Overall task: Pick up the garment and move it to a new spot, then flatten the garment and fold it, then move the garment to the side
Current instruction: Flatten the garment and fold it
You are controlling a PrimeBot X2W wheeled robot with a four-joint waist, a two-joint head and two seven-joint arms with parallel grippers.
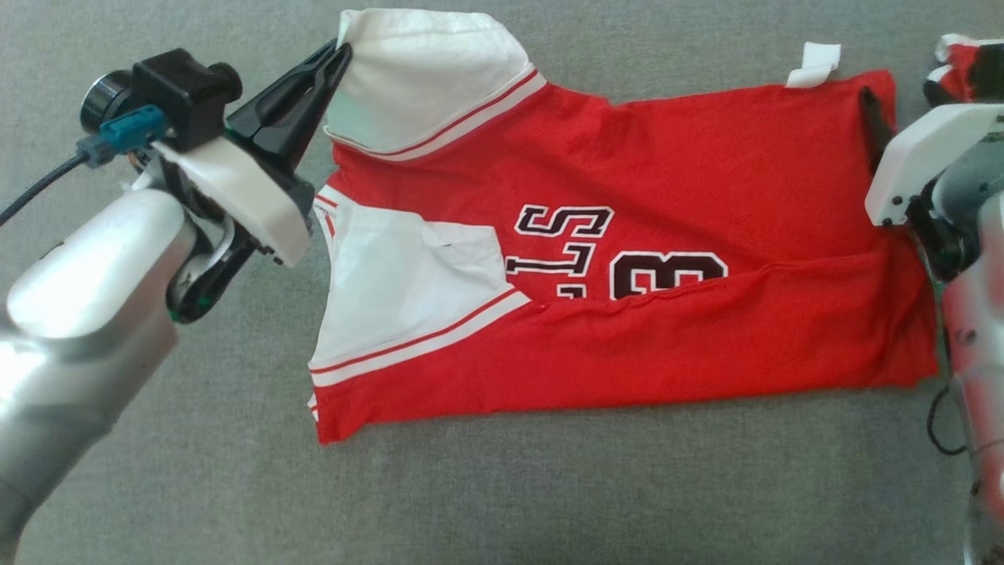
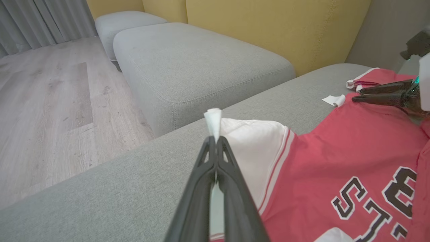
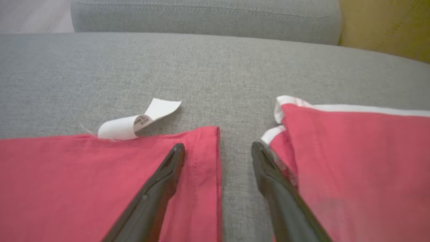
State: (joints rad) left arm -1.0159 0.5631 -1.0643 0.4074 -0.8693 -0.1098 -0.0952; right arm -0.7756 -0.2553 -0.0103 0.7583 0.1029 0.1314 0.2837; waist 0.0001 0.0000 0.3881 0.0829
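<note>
Leftmost, room side: grey curtain [image 2: 33,23] at the far corner, pale wood floor [image 2: 50,117] below it; two grey ottomans, a small one [image 2: 124,20] behind a large one [image 2: 201,67], stand against a yellow backrest [image 2: 268,27]; just beside the large ottoman runs the grey woven seat [image 1: 502,486] that carries everything.

Left gripper [image 1: 339,56] comes in over the seat's left part; fingers pressed together on the corner of the white sleeve [image 1: 423,71], a tuft of white cloth poking out past the tips in the left wrist view; that corner sits near the seat edge facing the large ottoman.

Garment [image 1: 667,157], red jersey with white sleeves and dark lettering, lies mid-seat, its lower part folded up over the number; cloth mostly flat, a few creases.

White label [image 1: 816,64] curls off the garment's far hem, resting on bare seat.

Right gripper [image 3: 218,148] at the garment's right end; fingers spread wide, holding nothing; one over the red hem corner, the other over the edge of a second red-and-white piece [image 3: 352,161]; a strip of grey seat between them; contact with cloth cannot be told.
</note>
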